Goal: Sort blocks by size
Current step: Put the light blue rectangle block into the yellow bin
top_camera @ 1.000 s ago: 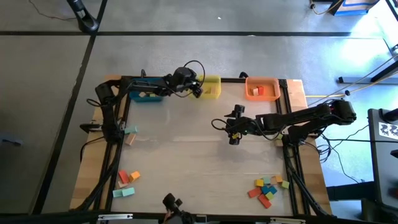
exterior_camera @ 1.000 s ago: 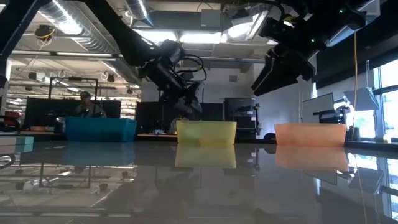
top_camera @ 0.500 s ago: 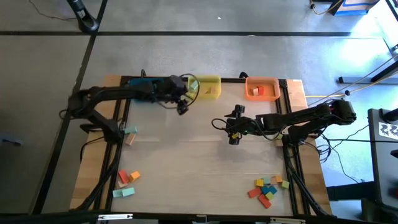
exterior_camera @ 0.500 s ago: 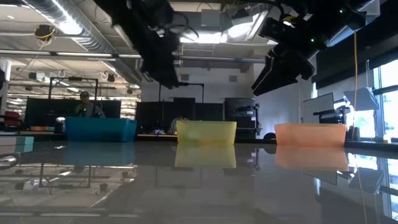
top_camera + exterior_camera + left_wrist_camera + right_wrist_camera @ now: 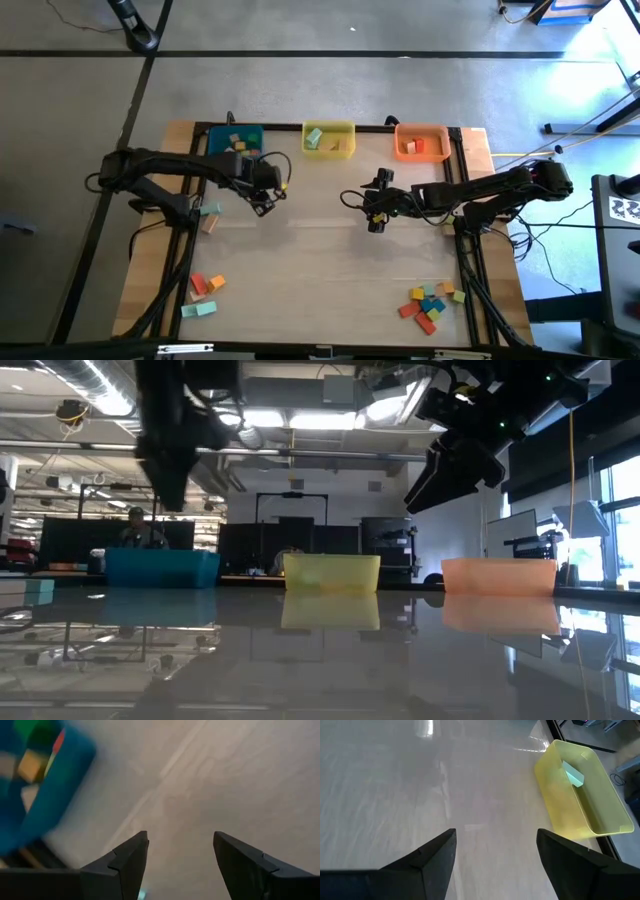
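Left gripper (image 5: pixel 262 203): open, empty, near blue bin (image 5: pixel 236 140).
Right gripper (image 5: pixel 374 222): open, empty, mid-table.
Yellow bin (image 5: pixel 583 795): holds a teal block (image 5: pixel 572 774), perhaps more.

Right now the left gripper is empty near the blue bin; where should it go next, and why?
Probably toward the blocks at the table's left edge, the nearest loose ones. The left gripper hangs open and empty over bare table by the blue bin. More blocks wait at the near-left corner. The right gripper hangs open mid-table.
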